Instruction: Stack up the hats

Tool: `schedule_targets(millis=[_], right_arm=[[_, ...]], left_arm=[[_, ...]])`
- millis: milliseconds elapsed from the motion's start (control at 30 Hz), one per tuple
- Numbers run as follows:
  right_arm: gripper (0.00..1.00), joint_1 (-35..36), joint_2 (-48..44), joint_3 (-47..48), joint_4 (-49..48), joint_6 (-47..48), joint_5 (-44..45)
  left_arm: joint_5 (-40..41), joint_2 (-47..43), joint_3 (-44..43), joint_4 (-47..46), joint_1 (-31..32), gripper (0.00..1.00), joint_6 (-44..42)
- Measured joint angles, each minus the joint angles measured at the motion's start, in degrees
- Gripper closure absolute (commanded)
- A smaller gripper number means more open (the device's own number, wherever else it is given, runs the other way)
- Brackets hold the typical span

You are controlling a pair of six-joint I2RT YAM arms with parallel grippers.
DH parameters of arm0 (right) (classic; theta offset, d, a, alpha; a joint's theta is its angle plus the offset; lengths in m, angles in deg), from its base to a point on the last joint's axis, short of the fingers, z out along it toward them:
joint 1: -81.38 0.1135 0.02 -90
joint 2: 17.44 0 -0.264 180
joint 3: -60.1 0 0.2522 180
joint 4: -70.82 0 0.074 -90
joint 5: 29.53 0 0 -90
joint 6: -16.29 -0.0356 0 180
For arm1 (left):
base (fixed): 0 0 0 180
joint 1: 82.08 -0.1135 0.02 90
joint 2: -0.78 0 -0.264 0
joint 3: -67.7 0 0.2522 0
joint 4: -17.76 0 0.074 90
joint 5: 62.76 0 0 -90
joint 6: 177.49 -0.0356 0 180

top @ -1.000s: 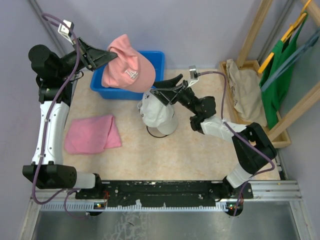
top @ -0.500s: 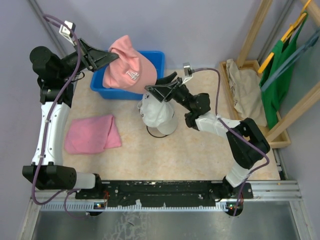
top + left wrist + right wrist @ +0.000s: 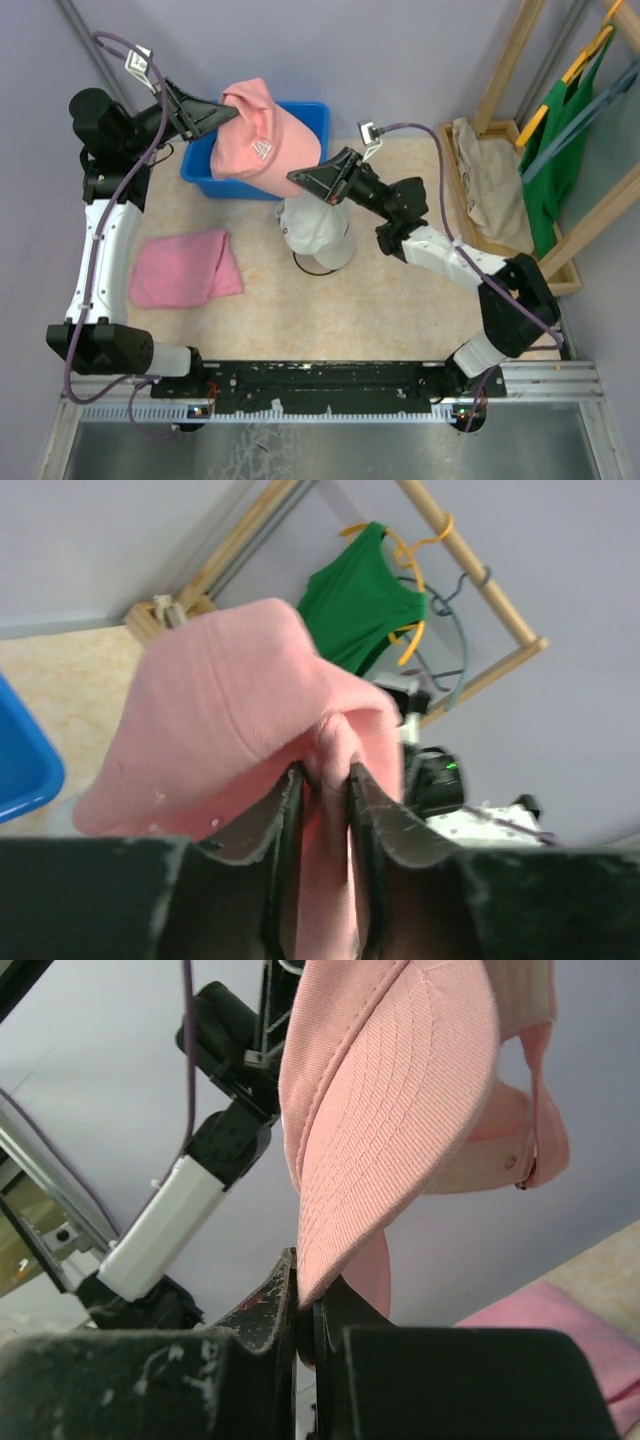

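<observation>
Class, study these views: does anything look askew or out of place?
The pink fabric baseball cap hangs crumpled in mid-air, crown between the left gripper's fingers, brim pinched by the right gripper, tilted on edge instead of seated on the white fabric cap.

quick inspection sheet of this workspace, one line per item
surface: tan table, no spills seen
job's things: pink cap held up over the blue bin; white cap on the table near the bin
clutter: pink cloth lying flat
grippers: left claw opening on pink cap; right claw shut on its brim
cables: purple cable along each arm
surroundings: wooden rack, green garment, beige garment
</observation>
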Motion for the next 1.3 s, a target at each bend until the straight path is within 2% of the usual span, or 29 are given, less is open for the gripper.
schedule_targets(millis=[33,167,300,367,467,567,767,900,1100,1300], right_arm=[[1.0,-0.39,-1.79,0.02,2.56,-0.74,-0.55],[1.0,-4.17,-9.07,0.09,10.67,-5.31,-3.85],[1.0,-9.75,-13.25,0.09,14.8,-10.27,-6.1],[1.0,-11.93,-14.12,0.09,15.76,-12.28,-6.75],[1.0,-14.01,-14.25,0.07,16.39,-15.23,-7.87],[1.0,-15.04,-14.16,0.07,16.11,-18.25,-9.09],[1.0,-15.47,-13.44,0.07,13.86,-21.75,-10.49],[1.0,-15.56,-11.87,0.07,12.33,-23.54,-10.95],[1.0,-15.91,-11.06,0.07,11.1,-25.75,-11.08],[1.0,-17.2,-11.06,0.02,9.81,-26.82,-11.63]], left_arm=[[0.63,0.11,0.0,0.85,-0.2,0.59,-1.07],[2.99,-0.17,1.66,2.82,-1.42,0.52,-5.4],[6.16,-1.86,6.19,6.05,-4.07,0.39,-10.54],[7.87,-3.15,9.2,7.96,-5.7,0.41,-12.87],[9.57,-5.79,15.5,9.29,-7.93,0.51,-15.63],[9.81,-8.55,23.52,8.98,-8.92,0.53,-17.2],[7.85,-9.62,34.42,9.11,-8.11,0.46,-21.24],[8.39,-9.62,38.77,8.0,-4.7,0.42,-23.54],[9.35,-6.56,44.37,-1.73,1.92,0.4,-23.17],[10.21,1.14,44.7,-9.35,3.32,0.4,-21.9]])
